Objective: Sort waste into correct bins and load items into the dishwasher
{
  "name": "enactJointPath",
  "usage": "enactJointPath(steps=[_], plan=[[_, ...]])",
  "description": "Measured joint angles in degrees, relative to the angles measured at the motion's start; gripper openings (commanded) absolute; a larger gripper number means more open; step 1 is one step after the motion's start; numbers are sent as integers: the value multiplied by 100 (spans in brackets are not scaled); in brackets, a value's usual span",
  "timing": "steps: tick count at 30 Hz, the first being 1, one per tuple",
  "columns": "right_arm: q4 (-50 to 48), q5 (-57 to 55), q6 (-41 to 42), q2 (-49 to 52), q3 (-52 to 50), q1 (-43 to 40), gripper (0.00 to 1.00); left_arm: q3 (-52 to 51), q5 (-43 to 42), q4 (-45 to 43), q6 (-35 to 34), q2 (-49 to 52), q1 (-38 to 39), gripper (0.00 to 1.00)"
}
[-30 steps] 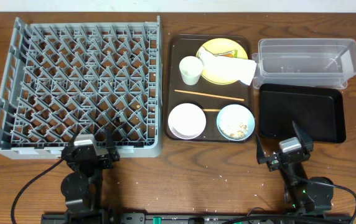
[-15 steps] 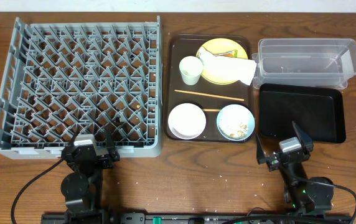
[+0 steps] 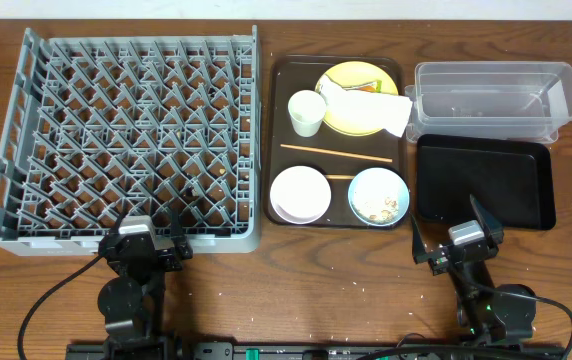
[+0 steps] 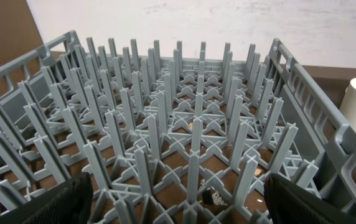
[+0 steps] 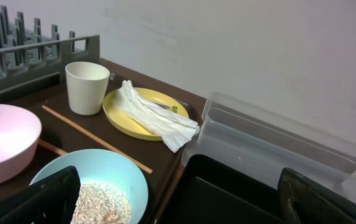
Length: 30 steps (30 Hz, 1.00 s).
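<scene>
The grey dishwasher rack (image 3: pixel 26 130) fills the left of the table, and nothing stands among its pegs (image 4: pixel 190 124). On the brown tray (image 3: pixel 278 140) are a yellow plate (image 3: pixel 351 115) with a crumpled white napkin (image 3: pixel 381 108), a white cup (image 3: pixel 306 112), chopsticks (image 3: pixel 336 152), a pink bowl (image 3: pixel 299 193) and a light blue bowl (image 3: pixel 358 185) holding rice crumbs (image 5: pixel 100 199). My left gripper (image 3: pixel 148 232) is open at the rack's near wall. My right gripper (image 3: pixel 449 228) is open just before the black tray (image 3: pixel 481 185), holding nothing.
A clear plastic tub (image 3: pixel 491 66) stands behind the black tray at the right. In the right wrist view the blue bowl (image 5: pixel 122 174) lies at lower left and the black tray (image 5: pixel 240 193) straight ahead.
</scene>
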<state>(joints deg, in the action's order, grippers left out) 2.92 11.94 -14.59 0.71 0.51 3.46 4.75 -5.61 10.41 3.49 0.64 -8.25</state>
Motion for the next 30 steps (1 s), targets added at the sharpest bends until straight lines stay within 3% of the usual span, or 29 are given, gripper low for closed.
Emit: enactJointPath(steps=[17,30], plan=[[-76,-286,-339,0,-4,0,99,0,0,0,-2,0,0,89],[-1908,-299,-343,-4,-13,0,99,0,2,0,0,0,0,89]])
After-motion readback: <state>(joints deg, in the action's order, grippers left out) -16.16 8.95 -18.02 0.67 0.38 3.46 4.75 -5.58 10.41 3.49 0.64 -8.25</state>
